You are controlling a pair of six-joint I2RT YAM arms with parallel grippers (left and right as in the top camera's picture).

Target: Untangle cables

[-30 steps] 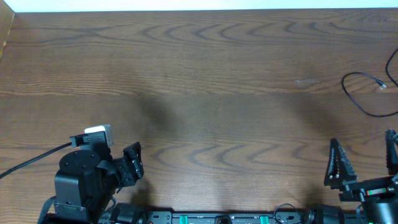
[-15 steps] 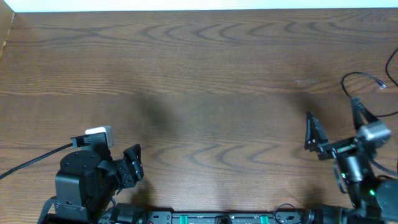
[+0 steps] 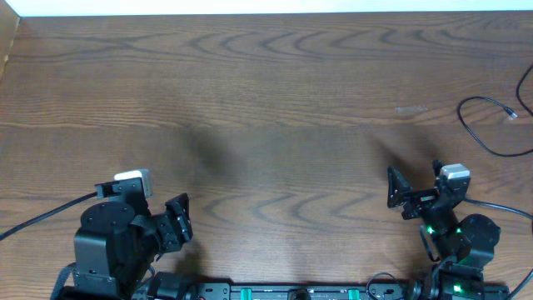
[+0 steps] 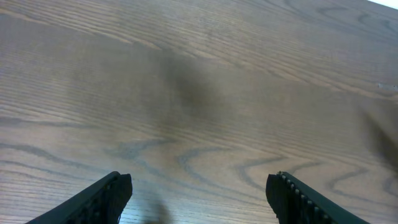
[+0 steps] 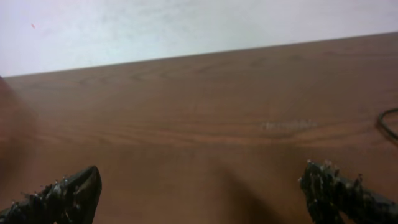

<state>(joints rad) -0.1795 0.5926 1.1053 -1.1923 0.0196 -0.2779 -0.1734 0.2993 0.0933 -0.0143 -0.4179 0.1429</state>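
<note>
Nearest, at the table's front edge, the left gripper (image 3: 176, 219) sits low on the left side. Its arm is bunched up behind it, and a thick black lead (image 3: 37, 218) (the arm's own, not one of the cords to be sorted) runs off to the left border. From its wrist camera both fingers (image 4: 111, 194) show at the bottom corners with a broad gap between them and only bare wood in that gap. The jaws stand apart and hold nothing.

On the right side, a little farther in from the front edge, the right gripper (image 3: 414, 185) points out over the table (image 3: 275, 100). Its jaws are spread wide. In the wrist view its fingertips (image 5: 69, 191) frame plain board, with nothing gripped or touched.

Beyond both grippers the middle of the brown wood-grain table shows soft shadows and a faint pale scuff (image 3: 410, 108) toward the right.

Farther out on the right, well apart from the right gripper, a thin black cable (image 3: 460, 112) lies flat on the table. It curves in an open loop with a small plug (image 3: 508, 110) at its upper end, then trails off past the right border. The right wrist camera catches just a sliver of it at its right edge. A black strand (image 3: 522, 87) crosses the border just above the plug, but too little of it shows to tell whether it is another cable.

Farthest, the table's back edge meets a white surface (image 3: 250, 7).
</note>
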